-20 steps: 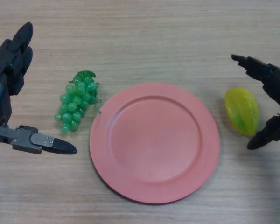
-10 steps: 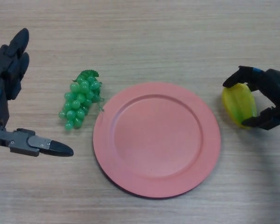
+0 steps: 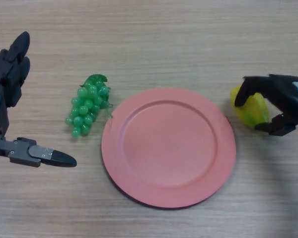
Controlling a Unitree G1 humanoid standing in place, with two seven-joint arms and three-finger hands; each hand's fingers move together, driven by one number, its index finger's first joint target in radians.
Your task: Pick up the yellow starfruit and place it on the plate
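Note:
The yellow starfruit [image 3: 250, 109] lies just right of the pink plate [image 3: 169, 146], close to its rim. My right hand [image 3: 280, 99] comes in from the right edge and is curled around the fruit, fingers over its far side and thumb at its near side, covering much of it. The plate's centre is bare. At the left edge my left hand [image 3: 10, 94] hangs open, fingers spread and thumb pointing right, holding nothing.
A bunch of green grapes [image 3: 87, 104] lies on the wooden table [image 3: 154, 39] just left of the plate, between the plate and my left hand.
My right hand went from open beside the starfruit to closed around it. The fruit has shifted slightly up and towards the plate. The left hand barely moved.

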